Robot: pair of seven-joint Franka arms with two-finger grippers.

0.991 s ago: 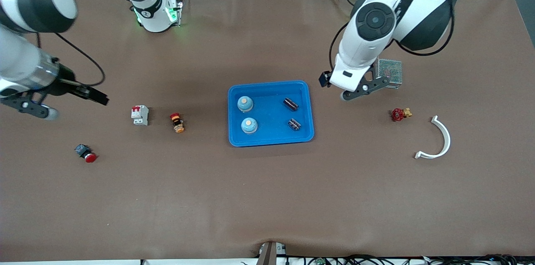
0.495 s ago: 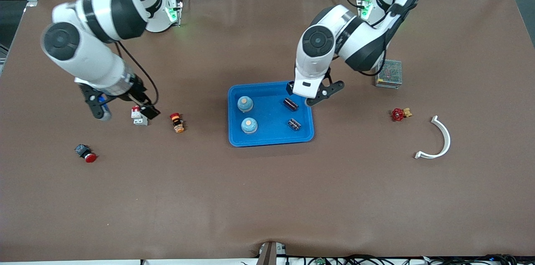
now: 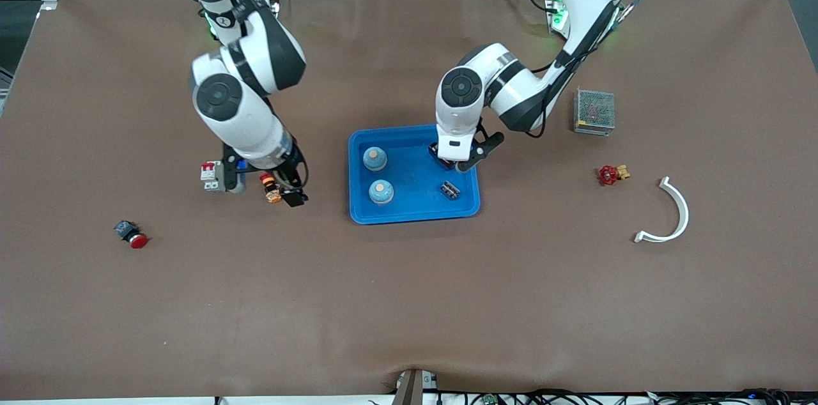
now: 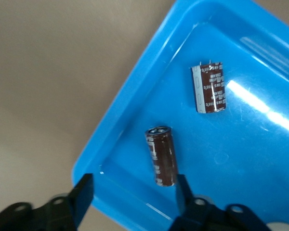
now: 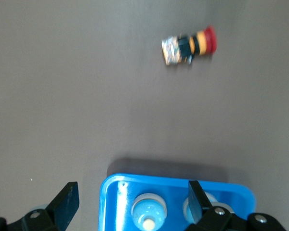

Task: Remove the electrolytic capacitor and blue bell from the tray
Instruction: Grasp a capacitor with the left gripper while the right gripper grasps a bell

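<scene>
A blue tray (image 3: pixel 414 218) sits mid-table. In it are two blue dome bells (image 3: pixel 375 158) (image 3: pixel 381 191) and a dark capacitor (image 3: pixel 450 190). My left gripper (image 3: pixel 457 163) is open over the tray and hides a second capacitor in the front view. The left wrist view shows both capacitors (image 4: pixel 162 155) (image 4: pixel 209 87) lying in the tray (image 4: pixel 260 159), the nearer one close to one finger of the left gripper (image 4: pixel 132 195). My right gripper (image 3: pixel 265 191) is open over the table beside the tray. The right wrist view shows the right gripper (image 5: pixel 131 199) empty, with the bells (image 5: pixel 148 211) (image 5: pixel 202 204) ahead.
A white circuit breaker (image 3: pixel 214 175) and an orange-red button (image 3: pixel 271 188) lie under the right gripper. A red push button (image 3: pixel 131 234) lies nearer the front camera. A mesh box (image 3: pixel 595 110), a red valve (image 3: pixel 612 174) and a white curved piece (image 3: pixel 671 213) lie toward the left arm's end.
Both arms have swung in toward the tray. The left gripper has come over the tray's capacitor corner. The right gripper has moved from the table's end to beside the tray.
</scene>
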